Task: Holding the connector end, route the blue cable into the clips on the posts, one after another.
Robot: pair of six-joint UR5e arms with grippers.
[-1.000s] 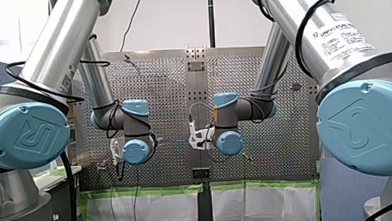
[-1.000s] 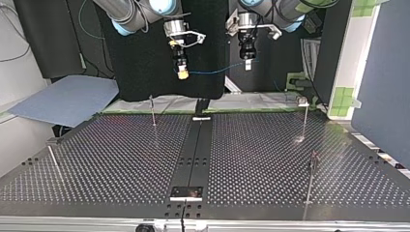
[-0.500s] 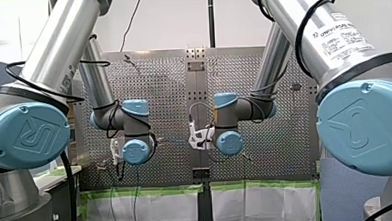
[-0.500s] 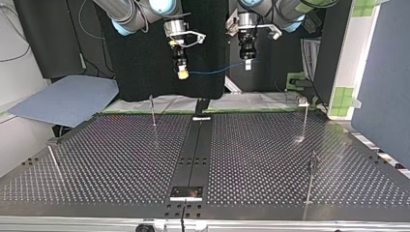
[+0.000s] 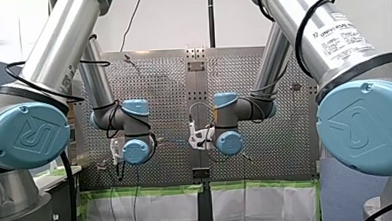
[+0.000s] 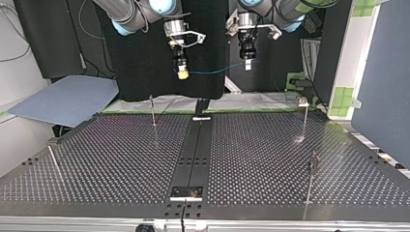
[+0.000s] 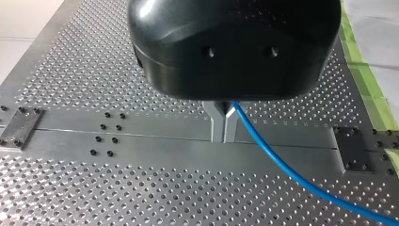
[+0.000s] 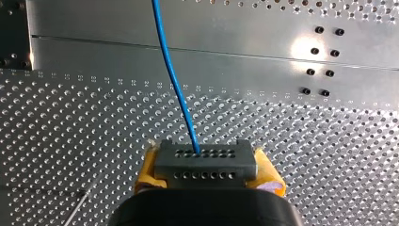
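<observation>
My right gripper is clamped on the grey connector, which sits crosswise between its yellow pads. The blue cable leaves the connector's face at the gripper's 12 o'clock and runs straight ahead over the table. My left gripper has its metal fingers pressed together; the cable comes out at their root and trails off toward their 4 o'clock. It seems pinched there, though the black housing hides the exact contact. In the top view the two grippers hang side by side above the table's far edge, well apart; the cable is slung between them in a shallow sag, high above the posts.

There is one cable, one connector and two grippers. Four posts stand on the table; taking the table's middle in the top view as the dial's centre, one is at 11 o'clock, one at 2 o'clock, one leans at 9 o'clock, and one is at 3 o'clock. Each carries one of the clips at its tip, too small to read in detail.

The perforated metal table has a plain centre strip running from 12 to 6 o'clock. A black cloth hangs behind the arms at 12 o'clock; a blue-grey sheet lies off the table at 10 o'clock. In the front view, white sheets edged with green tape hang below the table's near edge.
</observation>
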